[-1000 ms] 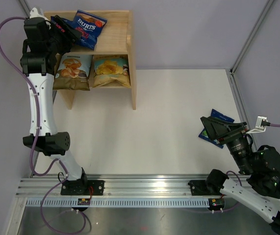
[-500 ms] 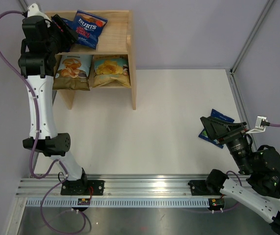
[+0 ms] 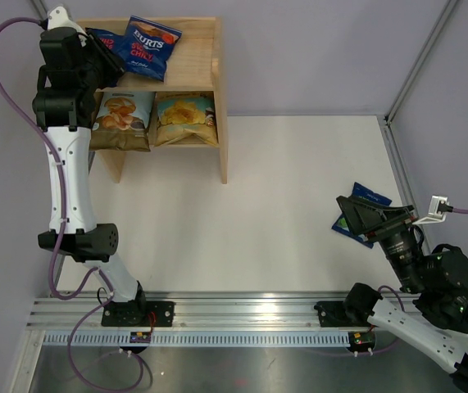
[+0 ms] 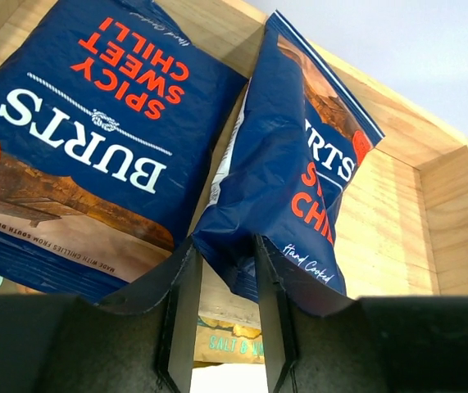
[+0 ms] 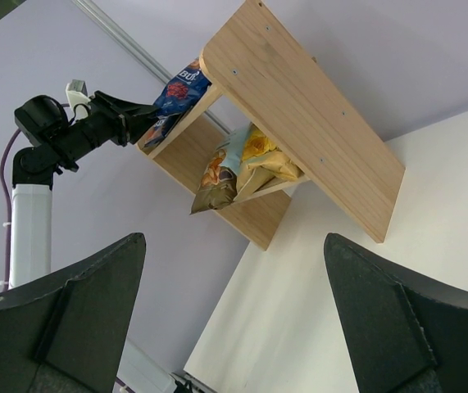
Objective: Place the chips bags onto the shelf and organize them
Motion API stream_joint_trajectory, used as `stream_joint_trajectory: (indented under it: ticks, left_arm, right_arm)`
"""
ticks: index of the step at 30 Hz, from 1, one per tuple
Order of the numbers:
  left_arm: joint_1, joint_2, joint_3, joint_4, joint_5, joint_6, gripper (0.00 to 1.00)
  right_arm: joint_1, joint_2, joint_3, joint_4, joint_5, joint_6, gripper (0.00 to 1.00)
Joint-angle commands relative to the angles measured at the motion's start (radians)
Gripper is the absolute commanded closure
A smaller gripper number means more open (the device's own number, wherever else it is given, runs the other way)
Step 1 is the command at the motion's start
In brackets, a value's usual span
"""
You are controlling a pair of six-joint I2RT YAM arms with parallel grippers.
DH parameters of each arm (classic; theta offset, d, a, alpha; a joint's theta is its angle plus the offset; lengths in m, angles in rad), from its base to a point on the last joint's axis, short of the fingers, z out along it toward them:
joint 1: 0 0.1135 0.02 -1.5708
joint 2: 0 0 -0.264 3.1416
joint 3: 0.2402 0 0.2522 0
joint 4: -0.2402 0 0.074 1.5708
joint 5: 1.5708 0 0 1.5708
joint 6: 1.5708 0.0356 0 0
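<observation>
The pine shelf (image 3: pixel 194 72) stands at the back left. A dark-blue Burts bag (image 3: pixel 152 45) lies flat on its top tier. My left gripper (image 3: pixel 100 52) is at the top tier's left end. It is shut on the lower edge of a second Burts bag (image 4: pixel 299 164), which stands on edge beside the flat bag (image 4: pixel 94 155). The light-blue Cassava bag (image 3: pixel 121 119) and the yellow bag (image 3: pixel 185 118) stand on the lower tier. My right gripper (image 3: pixel 344 215) is open and empty. It hovers beside a dark-blue bag (image 3: pixel 371 196) on the table at the right.
The white table ends at a grey wall behind and a metal frame post (image 3: pixel 418 61) at the right. The arm bases sit on an aluminium rail (image 3: pixel 242 315) at the near edge. The right wrist view shows the shelf (image 5: pixel 315 106) from the side, far off.
My left gripper has tipped and shifted slightly left on the top tier, and the held Burts bag still stands up in view. The right arm has not moved.
</observation>
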Motion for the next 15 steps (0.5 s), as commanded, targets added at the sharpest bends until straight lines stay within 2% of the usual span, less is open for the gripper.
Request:
stream_joint_trajectory:
  ticks: [1,2,4,8,10,14,15]
  left_arm:
    - [-0.004,-0.04,-0.003,0.027,-0.042,0.009,0.65]
    - [-0.004,-0.04,0.0,0.023,-0.045,0.01,0.6]
    - [-0.005,-0.037,0.002,0.02,-0.045,0.016,0.59]
    - [-0.027,-0.054,0.016,0.004,-0.055,0.032,0.44]
    - [-0.027,-0.065,0.022,0.003,-0.062,0.044,0.4]
    - [-0.027,-0.094,0.025,-0.008,-0.075,0.067,0.27]
    - [-0.027,-0.106,0.025,-0.008,-0.08,0.07,0.21]
  right_arm:
    - [0.005,-0.02,0.002,-0.01,0.044,-0.014,0.02]
    - [0.005,-0.023,0.0,-0.015,0.046,-0.015,0.02]
    - [0.005,-0.033,0.0,-0.021,0.051,-0.015,0.02]
    - [0.005,-0.039,0.002,-0.029,0.055,-0.015,0.02]
    - [0.005,-0.031,0.008,-0.038,0.06,-0.017,0.02]
    - [0.005,0.048,0.075,-0.13,0.067,-0.034,0.02]
    - [0.005,0.115,0.101,-0.162,0.07,-0.041,0.01]
